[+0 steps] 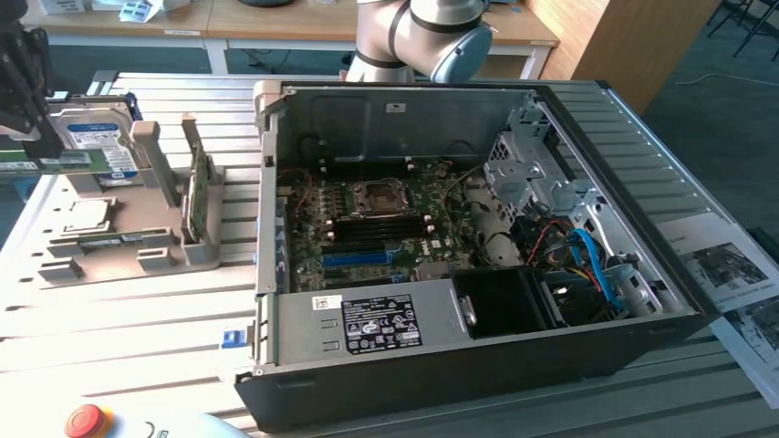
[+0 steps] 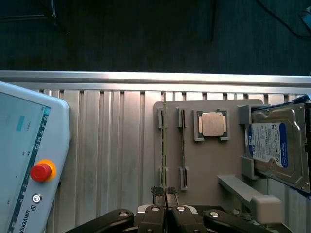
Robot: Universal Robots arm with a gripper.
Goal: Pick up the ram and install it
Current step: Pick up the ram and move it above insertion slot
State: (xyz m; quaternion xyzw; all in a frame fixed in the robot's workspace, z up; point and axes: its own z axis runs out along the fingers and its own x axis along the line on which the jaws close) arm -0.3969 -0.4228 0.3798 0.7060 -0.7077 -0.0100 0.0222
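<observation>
Found the end effector [image 2: 165, 195] pinched almost shut, a sliver of gap only, clamped on the middle of the ram [image 2: 164, 145]. Seen edge-on from the wrist view as a thin green line running straight out from between the fingers [image 2: 155, 216], over the grey fixture [image 2: 209, 165] and in line with its outer pair of slot holders [image 2: 160, 117]. Cannot tell there whether touching those holders or hanging just above them

From the exterior view, spotted the end effector [image 1: 31, 137] at the far left edge, with the ram [image 1: 55, 164] level beneath it: a slim green strip in front of the hard drive [image 1: 100, 141], seemingly higher than the fixture's base. Well apart from the open computer case [image 1: 487, 374] and the motherboard [image 1: 378, 228] inside it, off to the exterior view's right

Logged on the fixture beside the held ram: a second stick [image 2: 182, 145] in the neighbouring slot, a processor chip [image 2: 212, 124], the hard drive. Noted a teach pendant [image 2: 24, 141] with a red stop button [image 2: 41, 171] on the slatted desk [image 2: 112, 145]

Cut off by the exterior view's left edge: most of the end effector. Hidden between the fingers: the ram's gripped middle. Too thin to make out: any chips on the ram
</observation>
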